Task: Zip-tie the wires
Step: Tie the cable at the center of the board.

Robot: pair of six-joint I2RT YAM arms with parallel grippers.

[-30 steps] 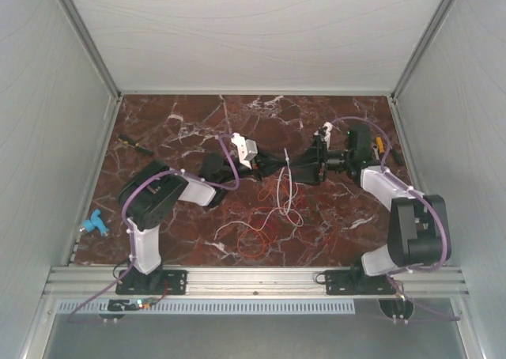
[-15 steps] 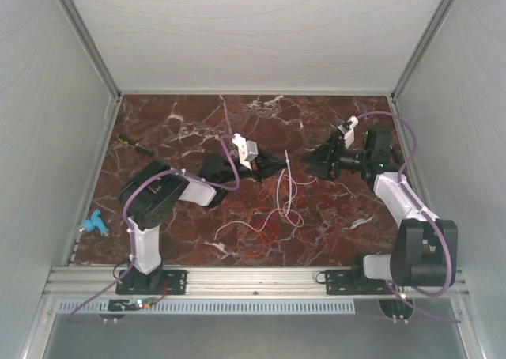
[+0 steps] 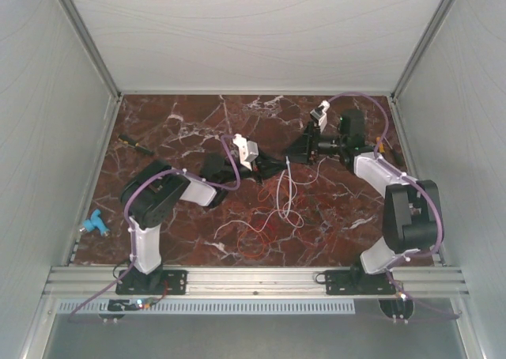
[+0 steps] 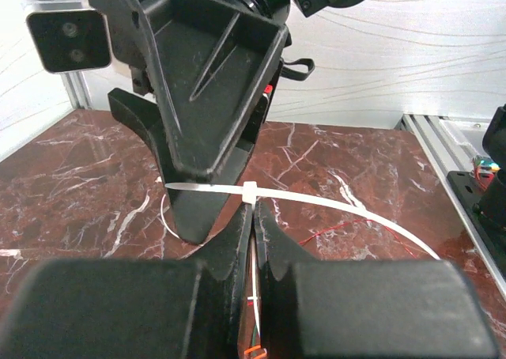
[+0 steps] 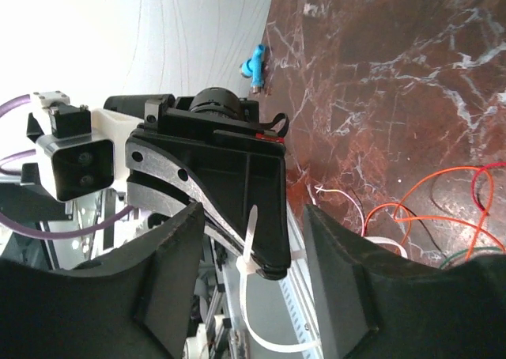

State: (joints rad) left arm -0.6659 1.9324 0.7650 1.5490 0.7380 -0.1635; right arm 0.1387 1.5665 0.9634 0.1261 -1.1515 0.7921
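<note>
My left gripper [image 3: 274, 164] is shut on the zip tie [image 3: 288, 166], a pale strip, and holds it above the table's middle. In the left wrist view the tie's head [image 4: 250, 191] sits at my shut fingertips and the strip curves off right. Thin strands run between the fingers. My right gripper [image 3: 304, 149] is open and faces the left one closely. In the right wrist view the tie [image 5: 251, 252] and the left gripper's tips stand between its spread fingers [image 5: 170, 280]. The red-orange and white wires [image 3: 267, 218] hang and curl on the marble below and also show in the right wrist view [image 5: 427, 201].
A blue part [image 3: 93, 223] lies at the table's left edge. A dark tool with an orange end [image 3: 136, 144] lies at the back left. Enclosure walls and aluminium posts ring the marble table [image 3: 182, 122].
My right gripper drew away to the right, then came back toward the left gripper, now farther back. The left gripper stayed put with the zip tie.
</note>
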